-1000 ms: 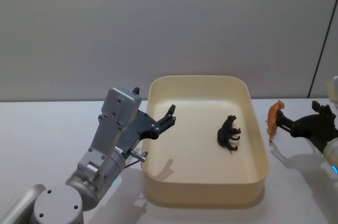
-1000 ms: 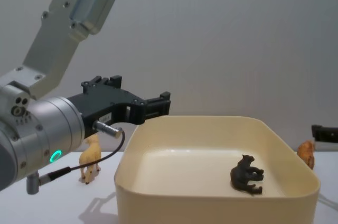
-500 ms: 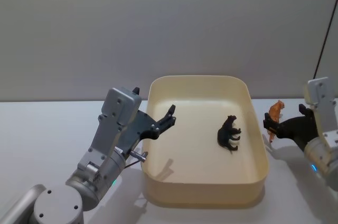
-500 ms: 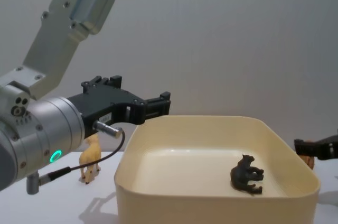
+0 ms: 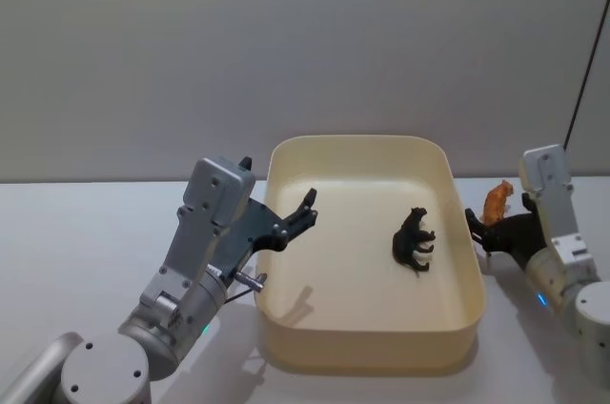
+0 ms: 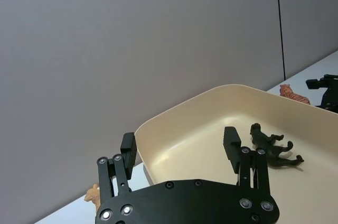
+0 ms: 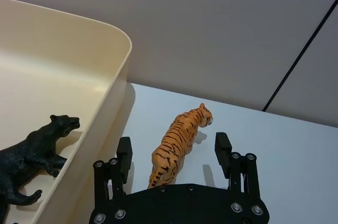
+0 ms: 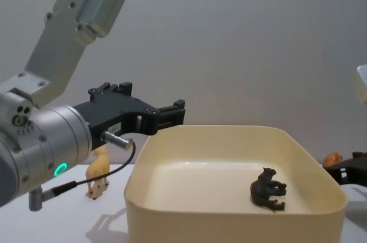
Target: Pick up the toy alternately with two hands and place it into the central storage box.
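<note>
hovering nearest the robot, the left gripper (image 5: 303, 213) hangs above the left rim of the cream tub (image 5: 367, 345) and points across it. its jaws are spread wide with nothing between them. inside the tub, toward its right wall, a black panther toy (image 5: 413, 240) lies on its side on the tub's floor. just outside that right wall, the right gripper (image 5: 479, 232) sits low over the white bench (image 5: 76, 232), its jaws wide apart on either side of an orange striped tiger toy (image 7: 178, 140). the tiger stands upright on the bench beside the tub, head pointing away from the gripper. in the right wrist view a gap shows between each jaw and the tiger's flanks, so nothing is clamped. farther back on the left, behind the left arm, a small tan animal figure (image 8: 98, 169) stands on the bench, apart from the tub. a plain grey wall (image 5: 286, 42) lies behind it all.
</note>
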`<state>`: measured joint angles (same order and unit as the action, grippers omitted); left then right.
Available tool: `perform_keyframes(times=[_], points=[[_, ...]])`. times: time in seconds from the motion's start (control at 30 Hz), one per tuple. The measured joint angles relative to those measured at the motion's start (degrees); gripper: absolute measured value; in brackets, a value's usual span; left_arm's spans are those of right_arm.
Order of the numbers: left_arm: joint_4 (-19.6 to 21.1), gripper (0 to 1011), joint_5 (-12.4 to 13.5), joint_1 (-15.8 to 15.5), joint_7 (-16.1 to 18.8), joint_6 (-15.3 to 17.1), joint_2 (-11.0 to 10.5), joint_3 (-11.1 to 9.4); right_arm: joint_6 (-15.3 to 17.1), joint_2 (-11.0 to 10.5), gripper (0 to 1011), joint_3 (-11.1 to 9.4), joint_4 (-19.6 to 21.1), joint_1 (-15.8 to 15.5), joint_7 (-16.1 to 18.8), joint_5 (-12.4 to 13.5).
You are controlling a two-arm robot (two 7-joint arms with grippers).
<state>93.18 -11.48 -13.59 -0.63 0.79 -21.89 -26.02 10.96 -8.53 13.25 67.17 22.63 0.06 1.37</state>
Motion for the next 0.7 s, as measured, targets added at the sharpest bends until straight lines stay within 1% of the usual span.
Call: perform_keyframes(times=[0.13,0.17,0.37,0.43,0.47,0.5,0.53,0.57,0.6,0.67,0.7], points=[[0.0,1001,0.0,0.0,0.0,0.0,0.0,0.0,-0.5,0.5,901,0.2,-1.7,0.9,-0.2,-0.4],[0.0,1001,0.0,0.0,0.0,0.0,0.0,0.0,-0.6,0.7,862,0.3,-2.3,1.1,-0.3,-0.6],[0.0,1001,0.0,0.0,0.0,0.0,0.0,0.0,-1.1,1.1,717,0.5,-3.9,2.0,-0.5,-1.0],[0.0,1001,0.0,0.0,0.0,0.0,0.0,0.0,-1.2,1.2,643,0.6,-4.2,2.1,-0.5,-1.1],[0.0,1001,0.0,0.0,0.0,0.0,0.0,0.0,-1.2,1.3,589,0.6,-4.3,2.2,-0.5,-1.1],[0.0,1001,0.0,0.0,0.0,0.0,0.0,0.0,-1.3,1.3,589,0.6,-4.4,2.3,-0.5,-1.2],[0.0,1001,0.0,0.0,0.0,0.0,0.0,0.0,-1.3,1.4,543,0.6,-4.7,2.4,-0.6,-1.2],[0.0,1001,0.0,0.0,0.0,0.0,0.0,0.0,-1.4,1.4,519,0.6,-4.8,2.4,-0.6,-1.3],[0.0,1001,0.0,0.0,0.0,0.0,0.0,0.0,-1.4,1.4,459,0.7,-5.0,2.5,-0.6,-1.3],[0.0,1001,0.0,0.0,0.0,0.0,0.0,0.0,-1.5,1.5,423,0.7,-5.2,2.6,-0.6,-1.3],[0.0,1001,0.0,0.0,0.0,0.0,0.0,0.0,-1.5,1.5,389,0.7,-5.2,2.7,-0.6,-1.4]])
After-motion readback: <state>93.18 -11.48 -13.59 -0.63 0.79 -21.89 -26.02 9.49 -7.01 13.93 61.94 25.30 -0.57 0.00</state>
